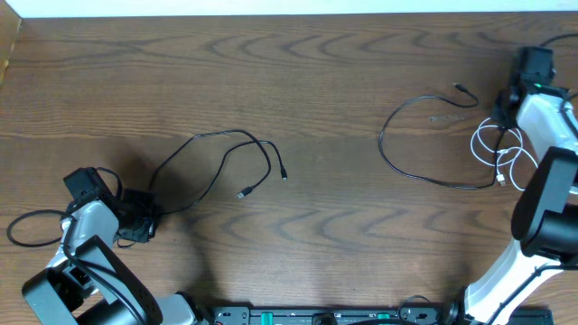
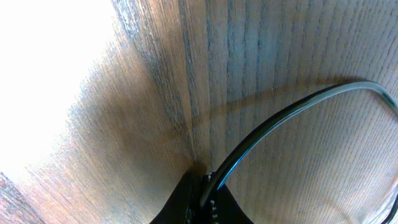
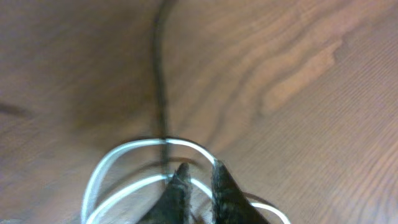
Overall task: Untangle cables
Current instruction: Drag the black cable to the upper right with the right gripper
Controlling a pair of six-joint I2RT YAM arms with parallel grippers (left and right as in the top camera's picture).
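Black cable [image 2: 280, 116] emerges from the left end effector [image 2: 202, 199], which is clamped on it and mostly cut off at the frame's edge. White cable [image 3: 134, 145] loops on the surface [image 3: 298, 74] at the right end effector [image 3: 198, 186], its tips blurred; whether they grip is unclear.

Blk cable [image 1: 221, 134] looped mid-L, middle at L claw [image 1: 135, 226], 2nd blk cable [image 1: 382, 143] w/ white coil [image 1: 495, 153] by R arm [image 1: 546, 122]

Overhead sharp, right wrist view blurred, glare

Bare table [image 1: 325, 81] across the middle, black cable [image 1: 221, 134] sprawled left, white cable [image 1: 476, 144] coiled at right edge
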